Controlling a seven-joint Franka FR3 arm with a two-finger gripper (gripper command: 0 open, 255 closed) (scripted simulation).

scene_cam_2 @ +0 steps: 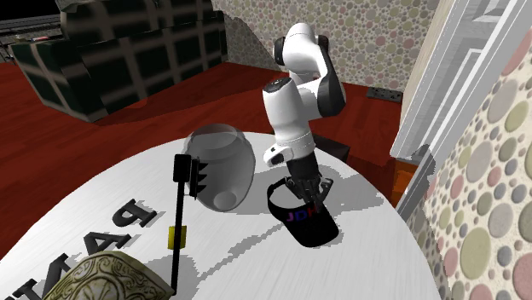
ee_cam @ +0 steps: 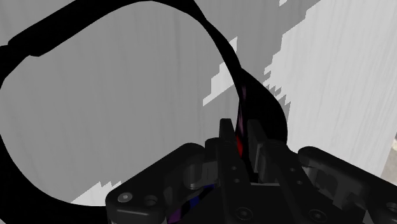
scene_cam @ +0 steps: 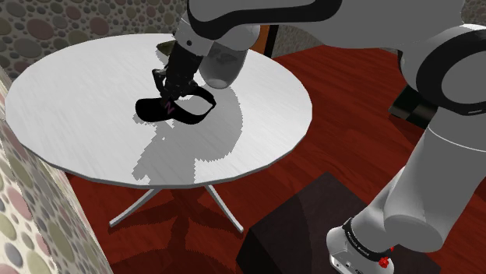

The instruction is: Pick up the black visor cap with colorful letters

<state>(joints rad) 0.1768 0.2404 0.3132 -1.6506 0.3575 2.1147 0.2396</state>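
The black visor cap (scene_cam: 177, 110) sits near the middle of the round white table (scene_cam: 78, 93), its brim toward the shoulder view's left. Colourful letters show on its front in the second exterior view (scene_cam_2: 307, 218). My gripper (scene_cam: 167, 93) comes down from above and is shut on the cap's front band. In the wrist view the two fingers (ee_cam: 226, 137) clasp the thin band, a red streak showing between them, and the strap (ee_cam: 38, 38) loops away in a wide ring. I cannot tell whether the cap rests on the table (scene_cam_2: 375, 256) or hangs just above it.
A translucent grey jar-like vessel (scene_cam_2: 223, 166) lies beside the cap. A black rod with a yellow band (scene_cam_2: 177, 223) and an ornate olive object (scene_cam_2: 94, 277) stand at the table's near side in that view. A dark sofa (scene_cam_2: 128, 51) and red floor lie beyond.
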